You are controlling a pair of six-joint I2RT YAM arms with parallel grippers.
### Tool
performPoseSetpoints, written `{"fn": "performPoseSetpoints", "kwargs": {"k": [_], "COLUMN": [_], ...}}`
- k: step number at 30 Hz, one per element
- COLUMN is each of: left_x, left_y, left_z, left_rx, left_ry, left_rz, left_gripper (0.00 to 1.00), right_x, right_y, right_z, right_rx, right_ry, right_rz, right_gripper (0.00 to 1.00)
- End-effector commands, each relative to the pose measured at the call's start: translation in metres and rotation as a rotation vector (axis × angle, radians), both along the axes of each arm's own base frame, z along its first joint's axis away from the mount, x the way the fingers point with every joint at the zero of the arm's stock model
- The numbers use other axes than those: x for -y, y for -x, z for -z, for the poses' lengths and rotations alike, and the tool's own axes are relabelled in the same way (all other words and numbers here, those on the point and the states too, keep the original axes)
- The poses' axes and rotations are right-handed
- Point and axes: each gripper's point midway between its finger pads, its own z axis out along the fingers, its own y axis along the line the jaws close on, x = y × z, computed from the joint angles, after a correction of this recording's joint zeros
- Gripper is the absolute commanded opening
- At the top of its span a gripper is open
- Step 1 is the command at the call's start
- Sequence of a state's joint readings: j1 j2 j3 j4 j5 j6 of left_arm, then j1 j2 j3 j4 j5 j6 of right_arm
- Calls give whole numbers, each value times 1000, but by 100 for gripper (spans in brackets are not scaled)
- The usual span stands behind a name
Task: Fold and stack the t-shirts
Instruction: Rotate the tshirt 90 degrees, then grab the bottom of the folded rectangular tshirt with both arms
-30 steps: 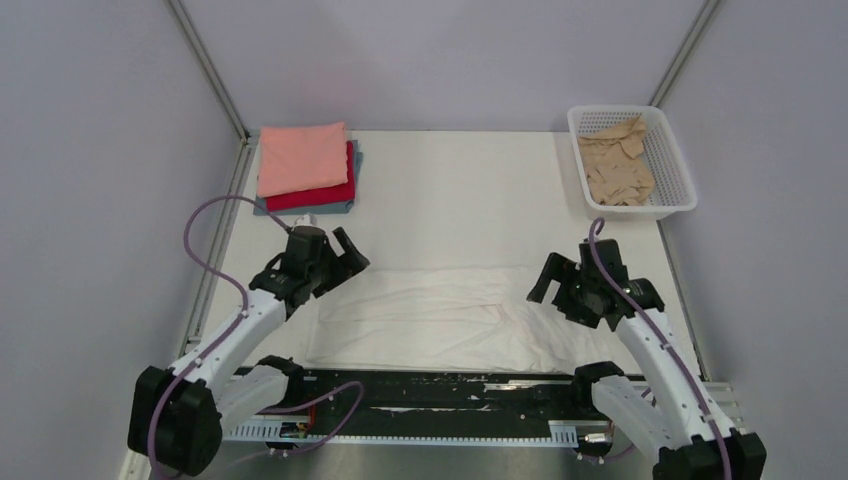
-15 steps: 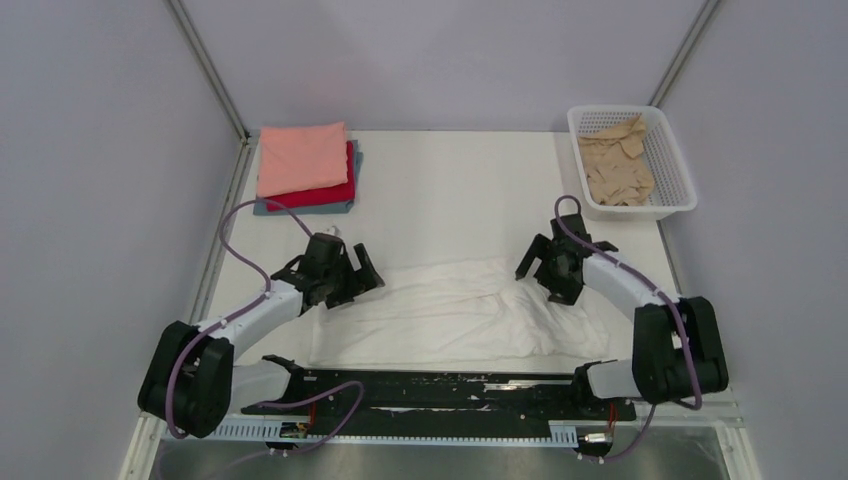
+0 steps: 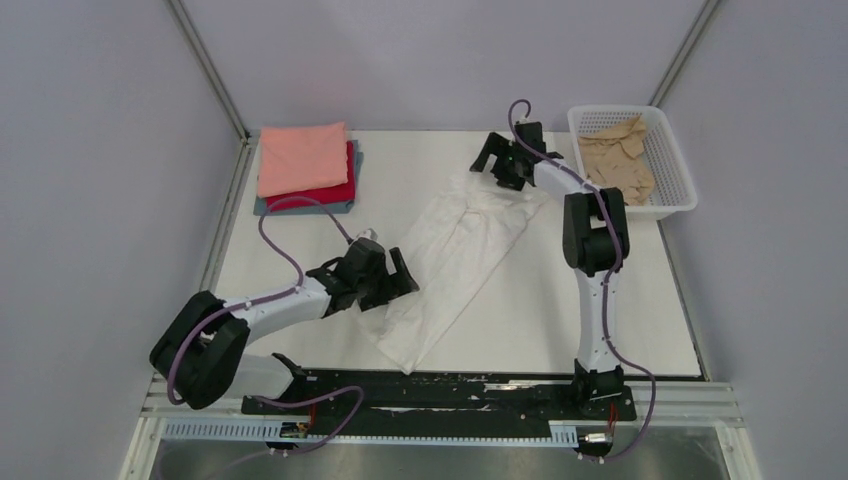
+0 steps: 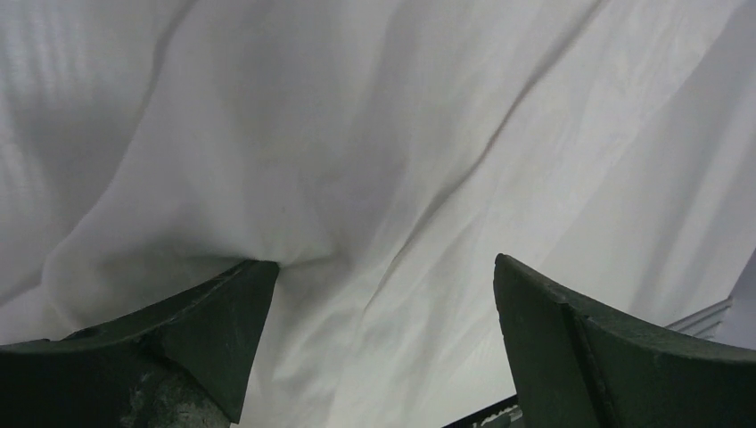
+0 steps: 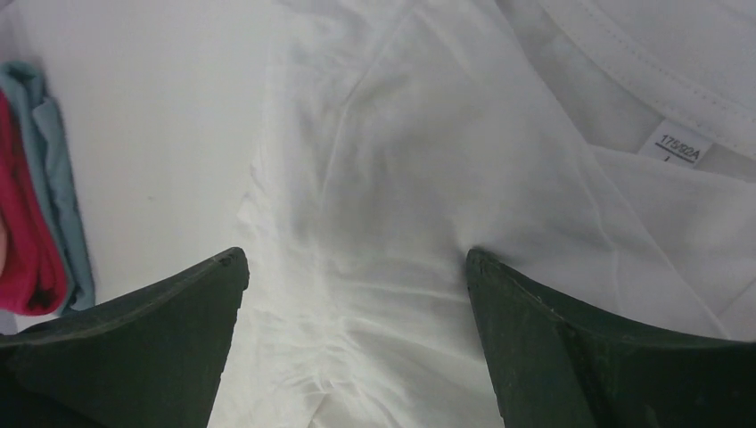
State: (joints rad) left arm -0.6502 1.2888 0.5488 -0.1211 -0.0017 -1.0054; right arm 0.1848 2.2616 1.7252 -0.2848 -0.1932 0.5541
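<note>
From the overhead camera I see the white t-shirt (image 3: 455,250) lying crumpled in a long diagonal on the counter (image 3: 600,300), running from the far middle down toward the near edge. My left pincer (image 3: 395,283) sits low at the shirt's left edge about halfway along, its jaws spread wide. My right pincer (image 3: 497,168) is at the shirt's far end, also spread wide, with that arm stretched well out. In the far left corner is a stack of folded shirts: the salmon-pink t-shirt (image 3: 302,158) on top, the red t-shirt (image 3: 335,192) under it and the grey-blue t-shirt (image 3: 305,208) at the bottom. The white lattice basket (image 3: 683,172) stands at the far right with the tan t-shirt (image 3: 615,165) bunched inside. On the left wrist camera the left pincer (image 4: 383,267) is wide apart over rumpled white t-shirt (image 4: 401,134) cloth; its left finger touches a raised fold, and nothing is clamped between the two. On the right wrist camera the right pincer (image 5: 357,259) is likewise wide, over the white t-shirt (image 5: 401,178) near its collar (image 5: 642,62) and size label (image 5: 677,143); the edges of the red t-shirt (image 5: 22,232) and grey-blue t-shirt (image 5: 58,196) show at the left.
</note>
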Motion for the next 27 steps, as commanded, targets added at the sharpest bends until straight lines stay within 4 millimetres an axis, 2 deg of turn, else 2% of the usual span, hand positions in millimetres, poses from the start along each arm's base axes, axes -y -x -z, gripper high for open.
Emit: {"fn": "performPoseSetpoints", "kwargs": {"k": [1,2,3,4,5,8,11,12,14,15,16,17,18,19,21,22,23,25,26,27], "left_x": [34,42,47,57,61,75,87,89,91,90,90,83,75,65,44,31,16,-6,-12,-17], "left_y": [3,4,10,10,16,20,29,31,36,44,43,47,51,47,56,59,59,65,63,69], "left_z": [8,4,12,7,14,14,11,9,0,-3,-17,-22,-37,-55,-67,-65,-65,-54,-50,-41], "left_rx": [-65,-82,-110,-109,-128,-136,-136,-127,-99,-95,-33,-17,48,126,187,183,206,186,177,152], "left_ry": [-5,-1,-21,-9,-29,-58,-64,-62,-66,-83,-96,-131,-169,-186,-222,-246,-260,-267,-260,-245], "left_rz": [31,57,85,109,138,176,221,228,249,281,289,295,306,276,276,256,219,187,169,186], "left_gripper": [100,100,100,100,100,100,100,100,100,100,100,100,100,100,100,100,100,100,100,100], "right_x": [-68,-81,-94,-108,-118,-141,-156,-156,-153,-150,-147,-141,-135,-129,-119,-113,-105,-91,-85,-78], "right_y": [-17,-21,-29,-42,-51,-71,-82,-85,-94,-98,-100,-101,-100,-94,-75,-62,-49,-16,3,24], "right_z": [16,23,21,11,9,10,-5,-13,-42,-61,-84,-108,-143,-164,-203,-214,-225,-228,-224,-216], "right_rx": [20,18,45,99,139,211,286,312,373,406,448,485,538,568,606,610,609,582,554,517], "right_ry": [-126,-153,-160,-150,-132,-108,-146,-146,-142,-137,-130,-117,-102,-71,-27,-2,16,56,68,77], "right_rz": [-281,-318,-338,-349,-352,-317,-299,-287,-257,-245,-238,-227,-220,-227,-241,-250,-246,-255,-264,-271], "right_gripper": [99,99,99,99,99,99,99,100,100,100,100,100,100,100,100,100,100,100,100,100]}}
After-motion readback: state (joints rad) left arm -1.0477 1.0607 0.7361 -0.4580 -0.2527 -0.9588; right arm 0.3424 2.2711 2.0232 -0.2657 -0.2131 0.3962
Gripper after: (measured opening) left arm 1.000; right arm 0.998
